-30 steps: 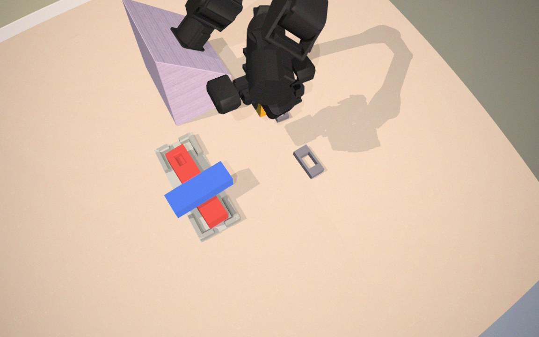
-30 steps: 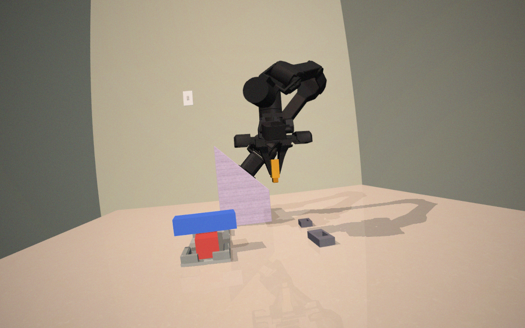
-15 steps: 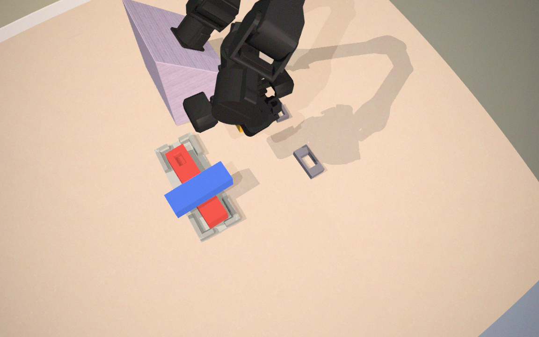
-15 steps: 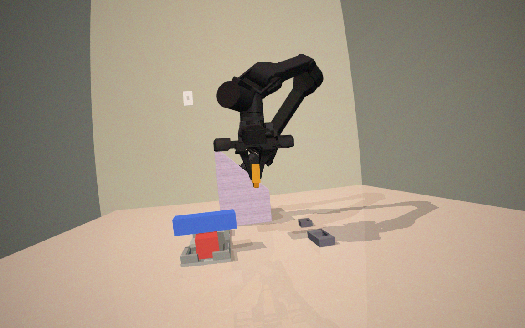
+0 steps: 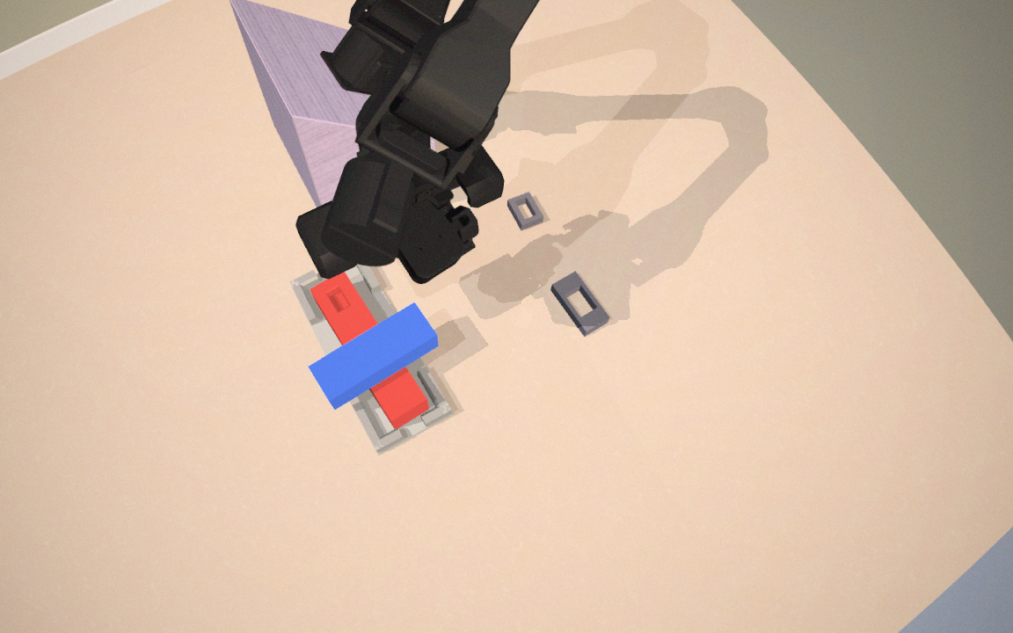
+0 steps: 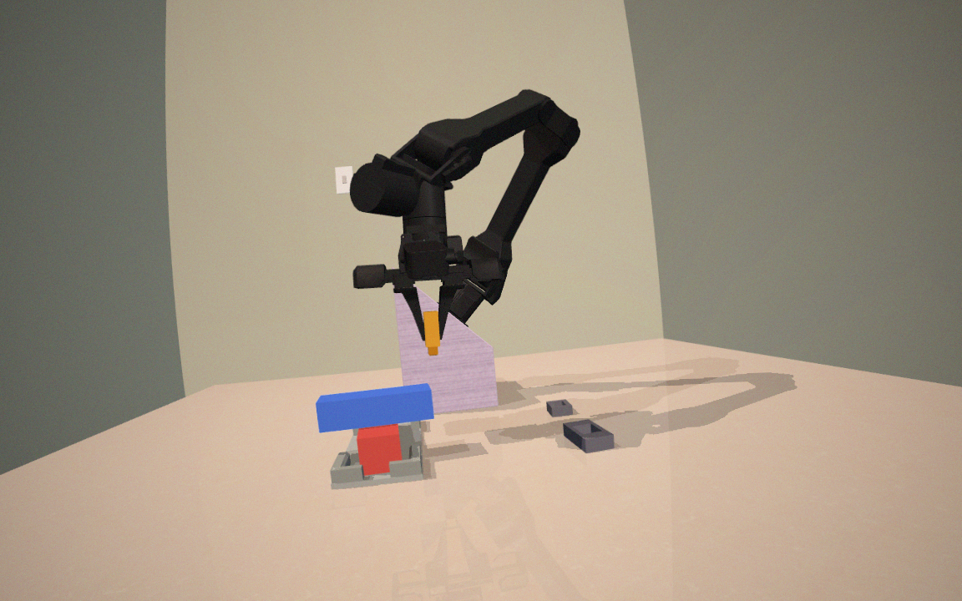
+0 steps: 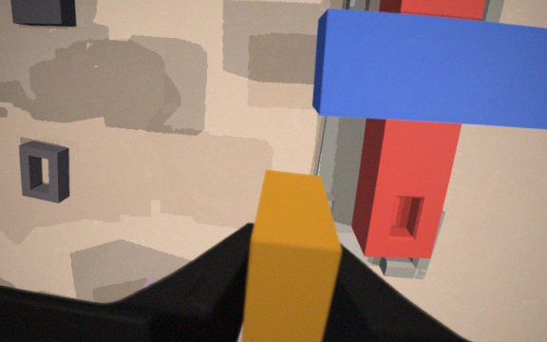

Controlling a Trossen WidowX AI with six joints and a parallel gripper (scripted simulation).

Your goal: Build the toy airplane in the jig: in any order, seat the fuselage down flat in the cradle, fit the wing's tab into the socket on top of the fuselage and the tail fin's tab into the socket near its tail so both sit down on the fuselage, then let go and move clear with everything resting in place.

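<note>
The red fuselage [image 5: 398, 392] [image 6: 379, 446] [image 7: 408, 166] lies in the grey cradle [image 5: 384, 437] [image 6: 345, 471] [image 7: 339, 147]. The blue wing [image 5: 372, 354] [image 6: 374, 406] [image 7: 444, 71] sits across it. An open tail socket [image 5: 339, 300] [image 7: 407, 216] shows near the fuselage's far end. My gripper [image 6: 432, 329] [image 7: 285, 239] is shut on the orange tail fin [image 6: 432, 330] [image 7: 292, 247] and holds it upright, high above the table, beside the fuselage's tail end. In the overhead view the arm hides the fin.
A lilac wedge block [image 5: 313, 118] [image 6: 462, 373] stands behind the cradle. Two small dark grey holders [image 5: 526, 210] [image 5: 579, 301] [image 6: 560, 407] [image 6: 588, 435] [image 7: 45, 171] stand to the right of the cradle.
</note>
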